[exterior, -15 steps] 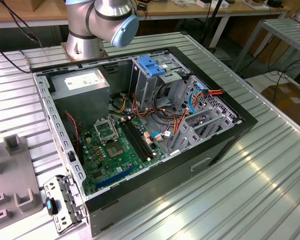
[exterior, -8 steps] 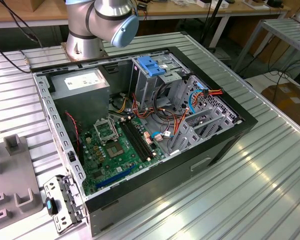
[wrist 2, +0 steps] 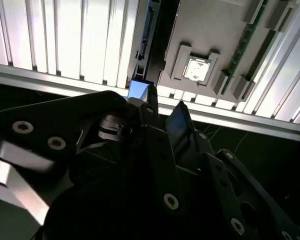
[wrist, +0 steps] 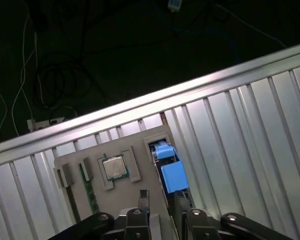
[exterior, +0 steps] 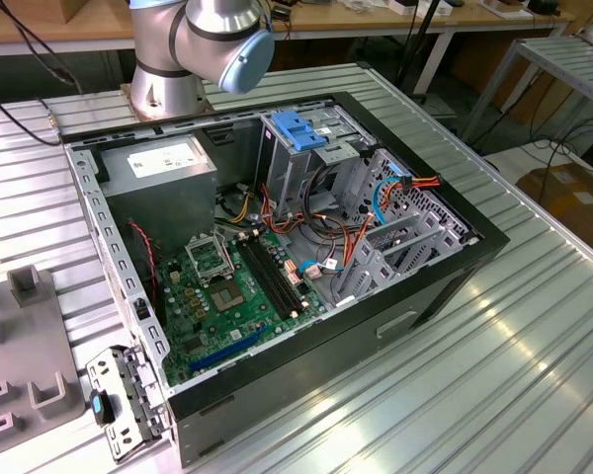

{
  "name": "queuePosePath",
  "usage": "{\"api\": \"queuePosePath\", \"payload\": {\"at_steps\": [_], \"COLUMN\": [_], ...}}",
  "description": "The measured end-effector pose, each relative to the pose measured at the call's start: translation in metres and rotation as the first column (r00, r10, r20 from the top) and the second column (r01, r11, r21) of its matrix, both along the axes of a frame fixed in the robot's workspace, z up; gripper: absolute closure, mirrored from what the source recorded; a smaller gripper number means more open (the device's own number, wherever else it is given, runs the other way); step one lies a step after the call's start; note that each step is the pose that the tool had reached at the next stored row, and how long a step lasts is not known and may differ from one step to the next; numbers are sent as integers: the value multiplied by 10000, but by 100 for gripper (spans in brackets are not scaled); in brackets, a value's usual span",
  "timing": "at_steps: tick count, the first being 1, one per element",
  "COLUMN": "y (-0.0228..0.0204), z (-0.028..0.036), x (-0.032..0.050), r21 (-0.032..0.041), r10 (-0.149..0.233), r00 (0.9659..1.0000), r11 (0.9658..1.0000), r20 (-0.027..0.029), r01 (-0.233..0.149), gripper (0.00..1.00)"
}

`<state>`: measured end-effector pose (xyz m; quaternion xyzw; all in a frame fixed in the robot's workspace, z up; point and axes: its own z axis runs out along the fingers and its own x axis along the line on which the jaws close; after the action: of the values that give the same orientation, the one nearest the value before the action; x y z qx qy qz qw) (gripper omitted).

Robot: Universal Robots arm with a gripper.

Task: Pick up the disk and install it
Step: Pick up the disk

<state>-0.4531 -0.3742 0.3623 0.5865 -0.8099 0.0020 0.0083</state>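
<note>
The claw (wrist: 160,196) is hanging partly open and gripping nothing. The disk (wrist: 172,175) is standing on edge in a slot of the grey holder (wrist: 137,147), just beyond its tips. A slightly offset descent is probably risking a finger striking the disk's edge.

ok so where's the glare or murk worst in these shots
Exterior view: pale glare streaks the ribbed table beside the computer case, whose inside is evenly lit. Second wrist view: the gripper is a dark, soft-edged mass, and the table behind it washes out white. First wrist view: beyond the table edge is near black, yet the disk with its blue frame reads clearly.
</note>
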Motion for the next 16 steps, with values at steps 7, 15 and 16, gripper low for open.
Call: {"api": "queuePosePath", "payload": {"at_steps": [7,15,16], "y": [76,124,124], "z": [-135,-199,-206], "x": [-5,-79,-80], "r21": [-1,-2,-2], "r10": [1142,1470,1616], "r00": [9935,9891,9868], "r11": [9935,9891,9869], "r20": [12,42,41], "r01": [-1142,-1470,-1616], "gripper": [52,52,52]}}
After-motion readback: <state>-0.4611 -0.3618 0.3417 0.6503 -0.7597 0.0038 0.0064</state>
